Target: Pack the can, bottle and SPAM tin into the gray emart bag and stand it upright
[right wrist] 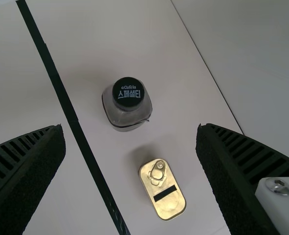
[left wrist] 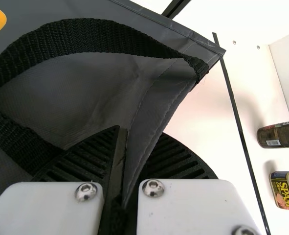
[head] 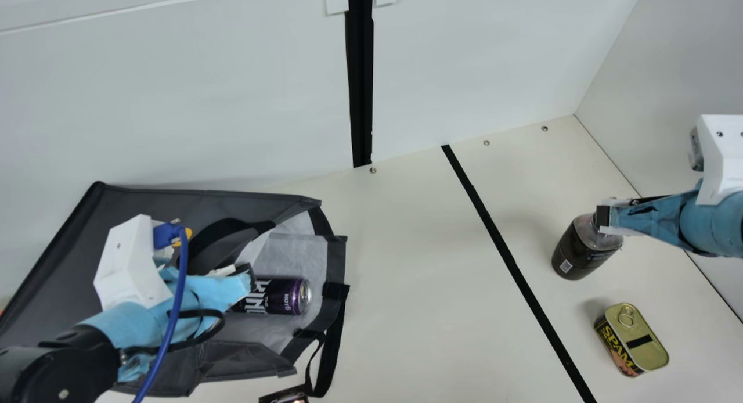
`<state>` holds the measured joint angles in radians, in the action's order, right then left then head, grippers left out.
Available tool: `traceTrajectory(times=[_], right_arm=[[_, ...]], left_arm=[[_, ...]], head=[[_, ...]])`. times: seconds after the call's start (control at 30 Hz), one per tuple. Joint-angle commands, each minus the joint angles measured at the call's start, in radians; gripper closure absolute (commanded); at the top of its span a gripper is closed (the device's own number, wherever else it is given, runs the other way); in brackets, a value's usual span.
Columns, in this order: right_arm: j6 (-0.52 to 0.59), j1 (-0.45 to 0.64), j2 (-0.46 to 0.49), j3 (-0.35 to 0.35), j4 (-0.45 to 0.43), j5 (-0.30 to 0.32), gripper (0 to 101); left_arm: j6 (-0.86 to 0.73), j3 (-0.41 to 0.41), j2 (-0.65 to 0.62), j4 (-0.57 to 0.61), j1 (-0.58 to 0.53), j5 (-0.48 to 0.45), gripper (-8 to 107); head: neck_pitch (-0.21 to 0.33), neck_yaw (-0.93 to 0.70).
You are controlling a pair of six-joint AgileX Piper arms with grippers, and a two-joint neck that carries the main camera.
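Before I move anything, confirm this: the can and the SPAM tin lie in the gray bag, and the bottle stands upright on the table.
Not right on the SPAM tin: the main view shows it on the table, outside the gray bag. The can does lie in the bag, and the bottle stands upright.

Gray bag [head: 249, 202], purple-and-black can [head: 284, 297], gold-lidded SPAM tin [head: 644, 339]

The left gripper [head: 251, 275] pinches its fingers [left wrist: 93, 154] close, a blue-wrapped wrist [head: 130, 321] behind them; the right gripper [head: 605, 217] holds its own wide apart.
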<state>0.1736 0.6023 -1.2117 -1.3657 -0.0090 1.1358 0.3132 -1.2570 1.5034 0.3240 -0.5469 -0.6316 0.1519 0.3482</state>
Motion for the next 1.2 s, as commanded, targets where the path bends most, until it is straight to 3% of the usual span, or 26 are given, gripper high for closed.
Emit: traceTrajectory(times=[0.0,0.43,1.17], right_arm=[[0.015,0.014,-0.016,0.002,0.014,-0.011,6],[0.071,0.058,-0.140,0.007,0.075,-0.071,6],[0.073,0.012,-0.301,0.015,0.095,-0.135,6]], left_arm=[[0.000,0.000,0.000,0.000,0.000,0.000,107],[0.000,0.000,0.000,0.000,0.000,0.000,107],[0.000,0.000,0.000,0.000,0.000,0.000,107]], head=[[0.023,0.001],[0.023,0.001],[0.023,0.001]])
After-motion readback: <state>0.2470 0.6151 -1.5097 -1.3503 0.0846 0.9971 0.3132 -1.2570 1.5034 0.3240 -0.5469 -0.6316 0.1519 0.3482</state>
